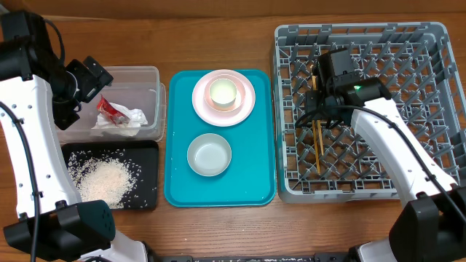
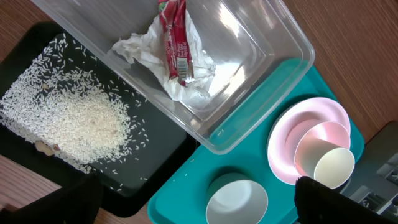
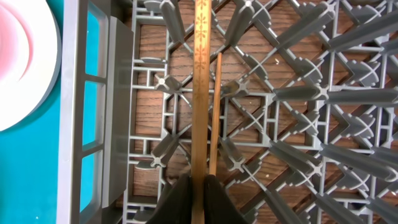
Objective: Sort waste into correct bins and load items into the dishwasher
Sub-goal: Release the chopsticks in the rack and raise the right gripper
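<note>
Nearest, left of the teal tray (image 1: pixel 178 185), a shallow black tray (image 1: pixel 148 198) carries a heap of loose white rice (image 1: pixel 105 178). On the teal tray's near half stands an empty whitish bowl (image 1: pixel 209 155); on its far half a round pale pink plate (image 1: pixel 247 98) bears a smaller bowl (image 2: pixel 323 140) with a pale cup (image 2: pixel 334 167) inside. Farther left of the teal tray, a clear tub (image 1: pixel 149 76) contains a crumpled white napkin (image 1: pixel 124 120) under a red-and-silver wrapper (image 1: pixel 111 108). Right of the teal tray sits the grey pegged dish rack (image 1: pixel 437 87). All rest on a brown wooden table (image 1: pixel 218 36).

The left gripper (image 1: pixel 93 76) is spread wide over the tub and holds nothing. The right gripper (image 3: pixel 199 186) is closed on one thin wooden chopstick (image 3: pixel 202 93), which extends straight out from its fingertips; another lies loose in the rack.
</note>
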